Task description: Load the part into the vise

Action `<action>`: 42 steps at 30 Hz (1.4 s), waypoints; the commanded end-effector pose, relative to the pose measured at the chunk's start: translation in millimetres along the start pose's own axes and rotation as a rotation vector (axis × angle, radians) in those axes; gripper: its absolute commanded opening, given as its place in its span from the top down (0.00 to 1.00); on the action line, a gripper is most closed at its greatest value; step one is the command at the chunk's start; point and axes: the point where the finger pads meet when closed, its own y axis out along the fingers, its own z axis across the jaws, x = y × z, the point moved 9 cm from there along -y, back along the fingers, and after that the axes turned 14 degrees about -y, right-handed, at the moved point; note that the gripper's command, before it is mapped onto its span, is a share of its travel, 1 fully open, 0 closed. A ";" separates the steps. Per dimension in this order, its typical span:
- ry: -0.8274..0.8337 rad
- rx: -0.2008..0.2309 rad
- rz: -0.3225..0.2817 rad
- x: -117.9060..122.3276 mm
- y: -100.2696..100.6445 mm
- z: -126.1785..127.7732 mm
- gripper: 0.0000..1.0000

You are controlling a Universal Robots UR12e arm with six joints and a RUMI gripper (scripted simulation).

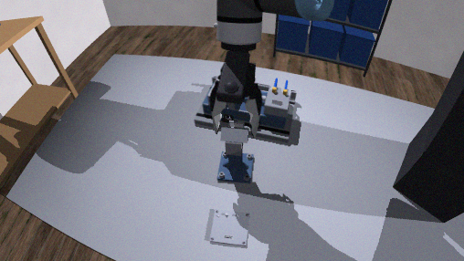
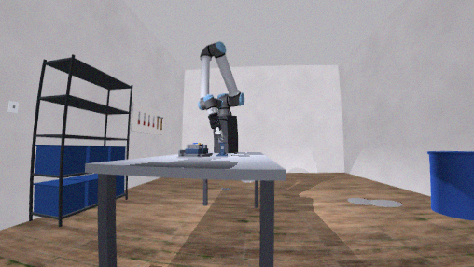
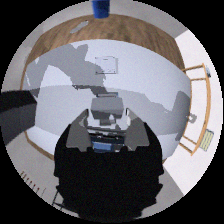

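Observation:
The part (image 1: pixel 234 135) (image 3: pixel 106 106), a light grey block, rests on top of the V-block (image 1: pixel 236 168), a grey post on a blue base in front of the vise. My gripper (image 1: pixel 235 129) (image 2: pixel 217 133) (image 3: pixel 107 108) points down over it. Its fingers stand half apart, one on each side of the block's upper edge, and do not press on it. The vise (image 1: pixel 277 122) (image 2: pixel 195 149) lies just behind, partly hidden by the gripper, with the air cylinder (image 1: pixel 279 106) on its right. The infeed plate (image 1: pixel 226 229) (image 3: pixel 106 65) lies bare near the table's front edge. The slot's side cannot be told.
A large black box (image 1: pixel 434 151) stands at the table's right edge. A shelf with blue bins (image 1: pixel 329 32) is behind the table and a wooden stand (image 1: pixel 27 91) is to its left. A blue tub (image 2: pixel 452 182) sits on the floor.

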 end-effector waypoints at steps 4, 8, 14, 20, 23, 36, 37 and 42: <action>-0.001 0.023 0.095 9.4 0.4 -1.9 0.49; -0.001 0.034 0.141 13.9 0.9 -3.1 0.49; -0.001 0.045 0.185 18.1 1.6 -4.1 0.49; -0.001 0.059 0.242 23.5 2.9 -5.5 0.49; -0.001 0.066 0.267 26.0 3.5 -6.0 0.49; -0.001 0.084 0.342 33.0 5.9 -7.8 0.49; -0.001 0.086 0.348 33.5 6.1 -7.9 0.49; -0.001 0.092 0.374 35.8 7.0 -8.5 0.49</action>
